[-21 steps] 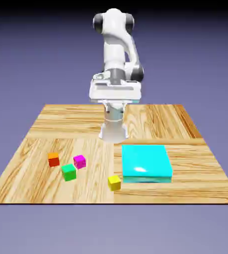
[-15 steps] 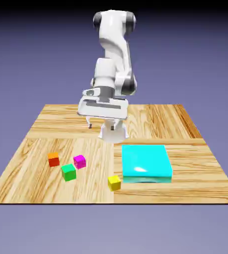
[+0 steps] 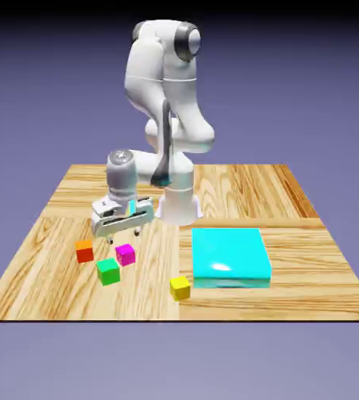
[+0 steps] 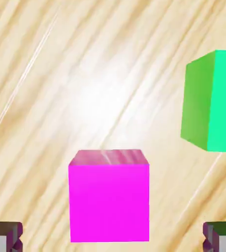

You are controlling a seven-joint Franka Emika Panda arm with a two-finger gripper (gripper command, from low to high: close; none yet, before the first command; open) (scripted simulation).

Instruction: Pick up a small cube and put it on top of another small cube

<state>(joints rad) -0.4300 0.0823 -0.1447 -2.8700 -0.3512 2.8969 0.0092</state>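
Could nudge the green cube (image 3: pixel 109 272) during the descent or the close, given how near it lies to the magenta cube (image 3: pixel 126 255): in the hand view, at the right edge, above the right-hand fingertip. Could also pinch the magenta cube off-centre or knock its top, if lowered with any sideways drift. Later, could topple the stack through a release too high or out of line with the green top.

Look for the magenta cube at the lower middle of the hand view, and left of centre in the exterior view, on the wooden table (image 3: pixel 307 273), to the right of the orange-red cube (image 3: pixel 84 251). Squared to the hand view's frame, with two opposite sides facing the fingers (image 4: pixel 4 236); slightly turned in the exterior view. No long axis to name, apparently equal on every edge, as far as such a small shape there allows.

Fingers wide apart, with nothing between the tips; gripper (image 3: pixel 124 237) above the magenta cube, seemingly well placed for a straight drop.
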